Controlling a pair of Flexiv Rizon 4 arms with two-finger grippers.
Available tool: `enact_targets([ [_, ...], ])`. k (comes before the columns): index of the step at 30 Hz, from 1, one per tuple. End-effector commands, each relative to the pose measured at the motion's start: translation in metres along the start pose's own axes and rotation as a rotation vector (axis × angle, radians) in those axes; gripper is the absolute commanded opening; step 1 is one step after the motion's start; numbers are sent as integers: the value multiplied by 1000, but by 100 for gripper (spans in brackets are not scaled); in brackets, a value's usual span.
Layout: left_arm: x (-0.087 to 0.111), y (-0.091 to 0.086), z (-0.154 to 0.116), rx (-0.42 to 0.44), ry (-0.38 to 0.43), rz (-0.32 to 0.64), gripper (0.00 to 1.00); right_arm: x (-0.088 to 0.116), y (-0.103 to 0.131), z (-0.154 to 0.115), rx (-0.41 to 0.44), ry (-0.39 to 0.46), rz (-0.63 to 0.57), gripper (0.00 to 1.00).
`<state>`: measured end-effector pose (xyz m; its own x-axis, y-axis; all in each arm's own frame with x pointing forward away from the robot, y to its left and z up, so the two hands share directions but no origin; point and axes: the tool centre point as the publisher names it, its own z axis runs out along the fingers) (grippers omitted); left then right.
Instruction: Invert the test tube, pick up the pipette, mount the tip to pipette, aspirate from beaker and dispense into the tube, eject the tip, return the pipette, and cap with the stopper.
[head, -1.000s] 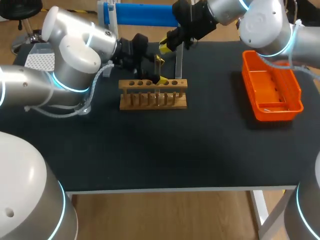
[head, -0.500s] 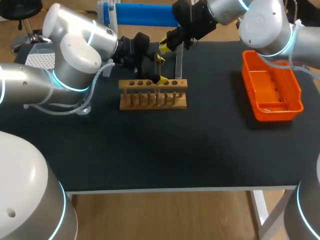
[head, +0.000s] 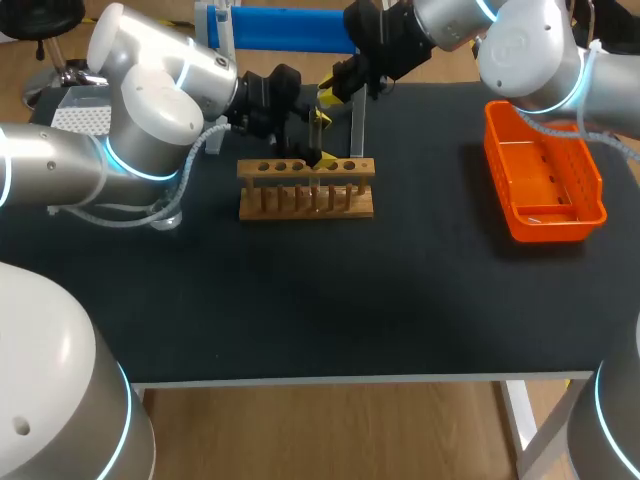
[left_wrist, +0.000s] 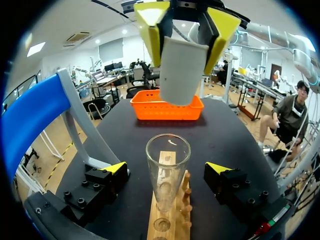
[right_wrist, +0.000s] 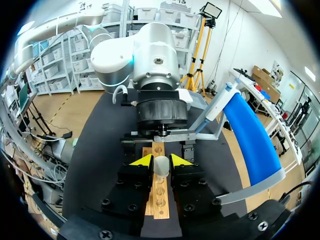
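Left wrist view has the left gripper (left_wrist: 167, 169) spread wide, its yellow tips on either side of the test tube (left_wrist: 168, 176) without touching it. The tube stands upright, mouth open, in the wooden rack (left_wrist: 176, 227). Above the tube's mouth, and clear of the glass, the right gripper (left_wrist: 186, 37) pinches the pale stopper (left_wrist: 182, 75) between its fingertips.

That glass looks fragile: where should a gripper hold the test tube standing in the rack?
Probably its bare upper wall, just below the rim, closing level from two opposite sides. The test tube stands upright in the wooden rack, so only that stretch is exposed, and the stopper needs the mouth free.
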<state>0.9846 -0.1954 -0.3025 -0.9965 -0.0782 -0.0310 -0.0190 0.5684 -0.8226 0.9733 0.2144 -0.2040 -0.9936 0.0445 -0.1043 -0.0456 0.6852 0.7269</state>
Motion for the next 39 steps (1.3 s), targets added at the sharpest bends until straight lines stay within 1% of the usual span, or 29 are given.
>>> enact_targets([
  [1, -1, 0, 0, -2, 2, -1, 100, -2, 1, 2, 8, 7, 2, 0],
  [17, -1, 0, 0, -2, 2, -1, 100, -1, 2, 11, 9, 18, 11, 0],
  [39, -1, 0, 0, -2, 2, -1, 100, 4, -10, 20, 16, 30, 30, 0],
])
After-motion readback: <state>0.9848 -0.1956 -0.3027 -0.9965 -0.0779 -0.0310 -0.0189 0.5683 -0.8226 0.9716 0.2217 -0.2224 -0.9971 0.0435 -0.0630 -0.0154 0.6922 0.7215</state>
